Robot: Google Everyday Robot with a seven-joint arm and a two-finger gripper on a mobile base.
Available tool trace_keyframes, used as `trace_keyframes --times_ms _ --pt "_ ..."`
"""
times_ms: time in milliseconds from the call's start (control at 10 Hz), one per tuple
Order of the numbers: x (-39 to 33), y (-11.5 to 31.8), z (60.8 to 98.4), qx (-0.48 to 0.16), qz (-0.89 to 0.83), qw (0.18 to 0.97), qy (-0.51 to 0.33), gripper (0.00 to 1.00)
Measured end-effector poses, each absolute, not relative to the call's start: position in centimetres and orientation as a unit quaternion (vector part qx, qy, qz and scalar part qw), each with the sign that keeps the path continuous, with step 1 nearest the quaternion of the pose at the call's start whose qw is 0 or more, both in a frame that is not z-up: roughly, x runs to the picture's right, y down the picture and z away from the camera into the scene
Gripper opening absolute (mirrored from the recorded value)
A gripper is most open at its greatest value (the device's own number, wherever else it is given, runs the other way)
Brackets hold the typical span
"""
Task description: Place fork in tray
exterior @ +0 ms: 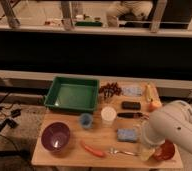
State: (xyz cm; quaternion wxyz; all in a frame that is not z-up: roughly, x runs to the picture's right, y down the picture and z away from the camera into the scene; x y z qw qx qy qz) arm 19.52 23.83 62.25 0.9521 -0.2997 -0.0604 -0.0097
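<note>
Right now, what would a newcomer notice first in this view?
The bulky white robot arm fills the right front corner of the table, its gripper well above the table near the front edge, just right of the small silver fork. Next come the large green tray at the back left, empty, and the purple bowl at the front left.

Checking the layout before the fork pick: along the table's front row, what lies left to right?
From the left: purple bowl, orange carrot-shaped item, fork, gripper well above the table just right of it, reddish bowl.
</note>
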Motion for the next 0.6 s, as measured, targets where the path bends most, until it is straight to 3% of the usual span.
trace_keyframes --times_ms 600 --pt "19.16 24.26 62.49 -0.302 -0.017 0.951 -0.059 0.80"
